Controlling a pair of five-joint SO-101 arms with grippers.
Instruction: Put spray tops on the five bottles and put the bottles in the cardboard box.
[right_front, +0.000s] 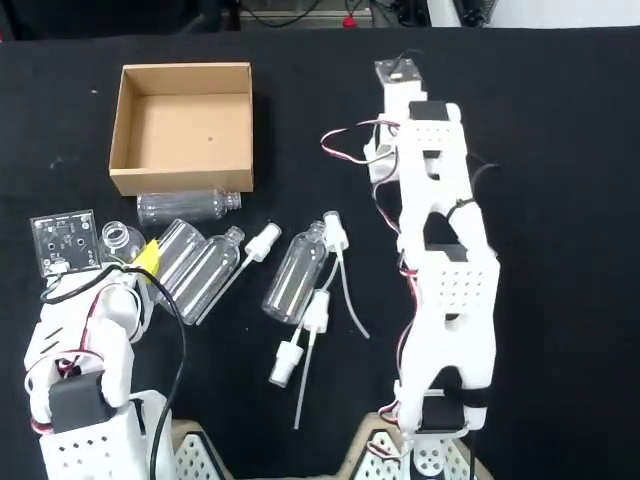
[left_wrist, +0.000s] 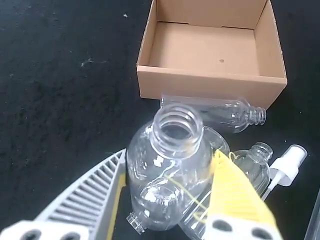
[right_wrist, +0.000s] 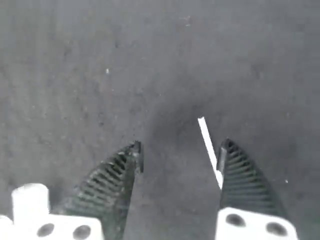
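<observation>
The left gripper (left_wrist: 170, 167) clasps an upright, open-necked bottle (left_wrist: 175, 130) near the cardboard box (left_wrist: 210, 87). The right gripper (right_wrist: 181, 149) gapes wide over the black table (right_wrist: 100, 60).

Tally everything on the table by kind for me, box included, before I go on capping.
clear plastic bottles: 5, all uncapped
white spray tops: 5 that I can make out, all loose
cardboard box: 1
Total: 11
</observation>
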